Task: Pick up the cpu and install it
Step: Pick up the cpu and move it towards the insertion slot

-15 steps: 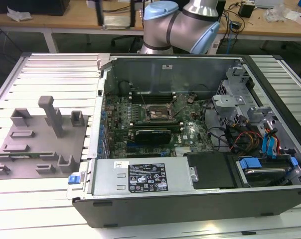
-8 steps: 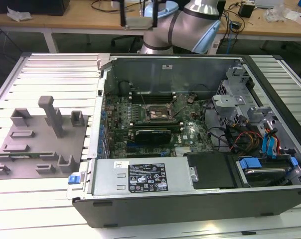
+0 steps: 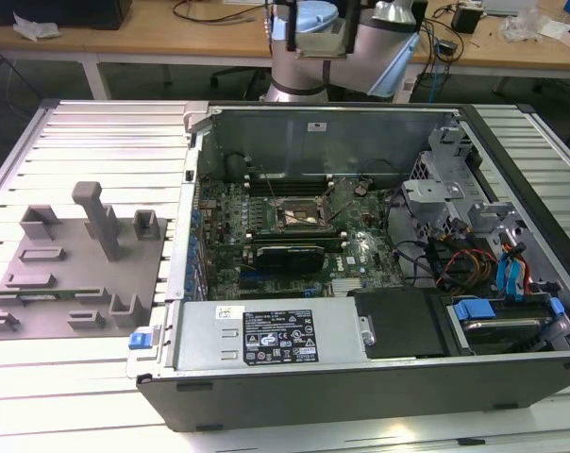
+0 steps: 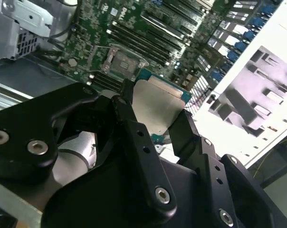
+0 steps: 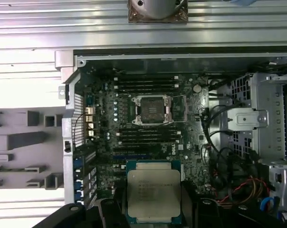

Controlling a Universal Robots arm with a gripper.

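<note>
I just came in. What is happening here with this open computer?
The robot arm's gripper is shut on the cpu, gripping it at two opposite edges, and holds it in the air above the open computer case. The socket on the motherboard is empty, so the cpu is picked up but not yet installed.

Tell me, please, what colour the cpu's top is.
The cpu is pale silver on top, clearest in the first wrist view.
</note>
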